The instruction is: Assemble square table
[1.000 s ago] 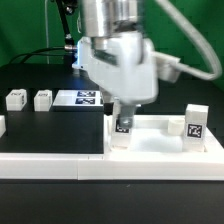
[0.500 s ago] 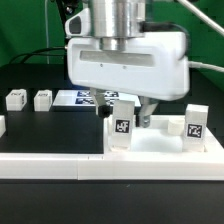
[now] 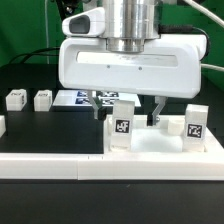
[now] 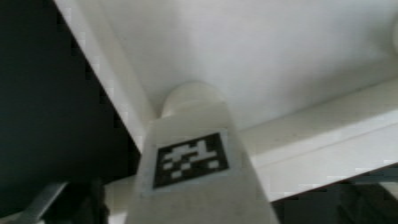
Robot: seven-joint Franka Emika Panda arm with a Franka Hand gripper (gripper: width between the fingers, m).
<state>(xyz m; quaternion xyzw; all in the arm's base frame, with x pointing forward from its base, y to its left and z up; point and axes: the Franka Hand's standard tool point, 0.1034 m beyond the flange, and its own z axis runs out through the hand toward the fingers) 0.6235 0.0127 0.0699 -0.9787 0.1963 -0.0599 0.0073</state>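
The square table slab (image 3: pixel 160 143) lies flat, white with a raised rim. A white leg post (image 3: pixel 122 131) with a black-and-white tag stands upright on its corner at the exterior view's left. A second tagged leg post (image 3: pixel 194 125) stands on the corner at the right. My gripper (image 3: pixel 127 110) hangs straight above the first post with its jaws wide apart. Its fingers (image 3: pixel 158 108) stand clear on either side of the post. In the wrist view the same post (image 4: pixel 192 165) rises toward the camera over the slab (image 4: pixel 302 60). Dark fingers (image 4: pixel 45 203) show apart from it.
Two more small white tagged leg posts (image 3: pixel 15 99) (image 3: pixel 42 99) lie on the black table at the exterior view's left. The marker board (image 3: pixel 78 98) lies behind the gripper. A long white rail (image 3: pixel 60 165) runs along the front.
My gripper has turned about its vertical axis so its broad face shows. Its fingers have spread away from the leg post, which stays upright on the slab.
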